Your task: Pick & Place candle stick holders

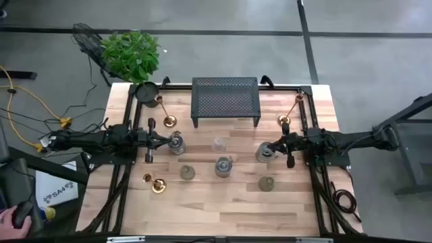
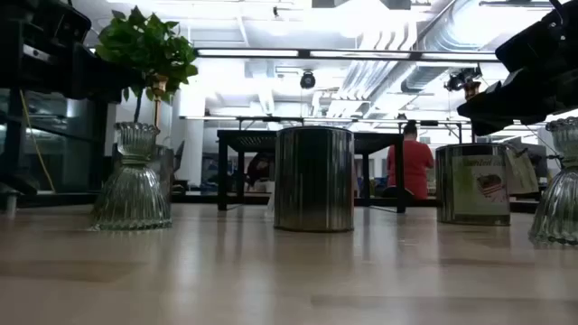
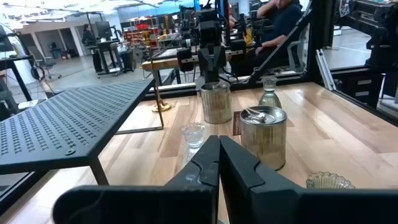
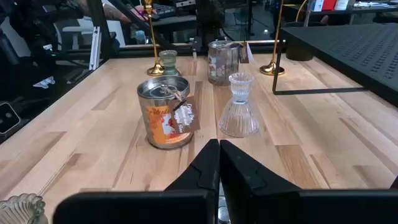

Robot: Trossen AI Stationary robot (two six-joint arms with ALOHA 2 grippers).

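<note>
On the table's left side, the left candlestick (image 1: 165,112) stood by the pot (image 1: 146,92), and the front candlestick (image 1: 155,183) lay nearer the front edge; whether that one was upright I cannot tell. The left gripper (image 1: 170,141) hovered with its fingers pressed together and empty, just over the left tin (image 1: 177,144). Moving rightwards came the green cup (image 1: 187,173), the clear cup (image 1: 218,144) and the middle tin (image 1: 224,166), all in front of the rack (image 1: 225,100). The right gripper (image 1: 271,148) was likewise closed on nothing, beside the right tin (image 1: 264,153), with another green cup (image 1: 267,183) in front and the right candlestick (image 1: 290,112) behind. No holder appeared lifted, so the step was probably the first pick. To do it well, the working gripper should spread its fingers before descending, centre over one piece and close across its body. Neighbours stood near, so a straight vertical approach would likely avoid knocks. The glass cups looked slippery and the candlesticks top-heavy, so both would need a low, square grip.
</note>
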